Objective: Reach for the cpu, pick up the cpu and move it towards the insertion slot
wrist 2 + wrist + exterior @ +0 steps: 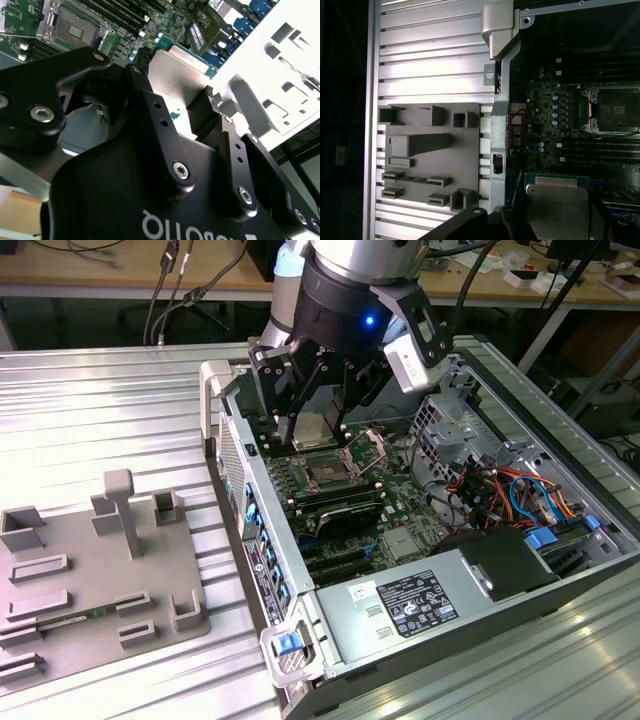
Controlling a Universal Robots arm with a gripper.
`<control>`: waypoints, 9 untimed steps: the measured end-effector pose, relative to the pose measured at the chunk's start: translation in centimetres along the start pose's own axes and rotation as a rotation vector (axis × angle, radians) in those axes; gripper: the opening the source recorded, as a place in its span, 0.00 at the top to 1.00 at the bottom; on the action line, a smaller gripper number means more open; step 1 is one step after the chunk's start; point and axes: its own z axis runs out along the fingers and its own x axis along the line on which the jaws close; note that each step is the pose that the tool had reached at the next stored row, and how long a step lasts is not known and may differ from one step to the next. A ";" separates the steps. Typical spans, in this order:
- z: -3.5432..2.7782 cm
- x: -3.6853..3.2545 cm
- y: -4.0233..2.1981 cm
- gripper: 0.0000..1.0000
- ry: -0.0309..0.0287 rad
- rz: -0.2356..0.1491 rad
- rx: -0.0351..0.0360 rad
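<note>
Nearest me in the exterior view, the ribbed aluminium tabletop carries a flat grey plastic fixture plate with raised blocks on the exterior view's left, well apart from the open grey metal computer case, which lies on its side. The case's near wall stands as a raised edge beside the green circuit board; a silver power supply box with a white label takes up the near corner, and a tangle of orange and blue cables fills the exterior view's right. Over the middle of the board I see free room above the long black memory slots.

Farther in sits the insertion slot, a square dark socket with a brownish centre inside a silver bracket; in the first wrist view it looks uncovered, with nothing seated in it.

The cpu is a small flat square chip with a pale silver top and a thin green rim showing in the second wrist view and first wrist view. It hangs above the board, just behind the socket and not touching it.

The black gripper is narrowed onto the chip: I see its fingers pressing on opposite edges of the cpu, so it holds the chip in the air. Behind it, a wooden bench runs along the back.
</note>
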 end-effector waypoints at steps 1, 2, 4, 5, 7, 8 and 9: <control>0.00 -0.09 0.00 0.45 0.0000 0.000 0.0001; 0.01 -0.27 0.00 0.45 0.0000 0.000 0.0004; 0.02 -0.59 0.00 0.45 0.0000 0.000 0.0013; 0.02 -0.73 0.01 0.45 0.0001 0.000 0.0017; 0.04 -1.04 0.02 0.45 0.0000 0.000 0.0026; 0.04 -1.18 0.03 0.45 0.0001 0.000 0.0030; 0.05 -1.32 0.04 0.45 0.0001 0.000 0.0034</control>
